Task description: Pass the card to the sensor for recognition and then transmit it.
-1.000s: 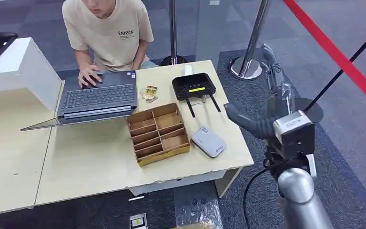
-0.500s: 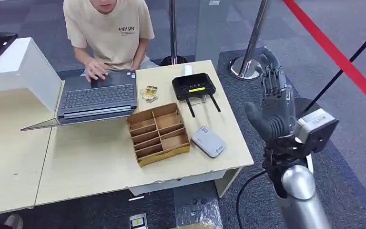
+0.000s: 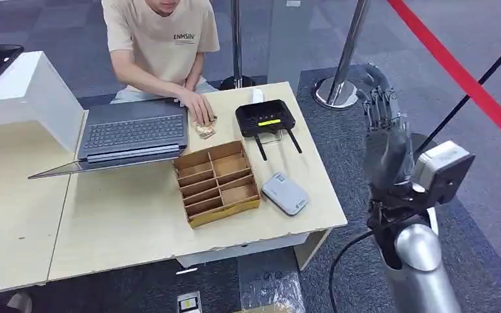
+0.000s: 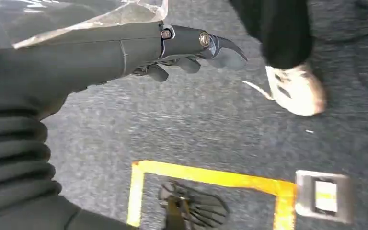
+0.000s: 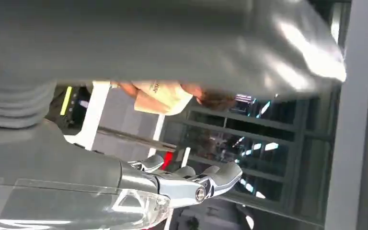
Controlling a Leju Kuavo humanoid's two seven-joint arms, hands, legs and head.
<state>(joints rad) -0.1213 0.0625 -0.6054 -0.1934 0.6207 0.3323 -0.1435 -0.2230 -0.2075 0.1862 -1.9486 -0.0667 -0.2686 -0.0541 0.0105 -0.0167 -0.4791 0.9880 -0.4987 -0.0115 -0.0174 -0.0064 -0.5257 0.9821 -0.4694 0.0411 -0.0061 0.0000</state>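
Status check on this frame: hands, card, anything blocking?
Right hand raised beside the table, fingers apart, holding nothing. Left hand hangs over the floor, holding nothing. Cards on the table, under a person's hand.

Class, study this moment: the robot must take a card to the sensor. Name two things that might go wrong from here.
1. The person's hand rests on the cards beside the laptop; a reach now might strike it.
2. The right hand is raised off the table's edge; its path to the cards probably crosses the black remote controller and its antennas.
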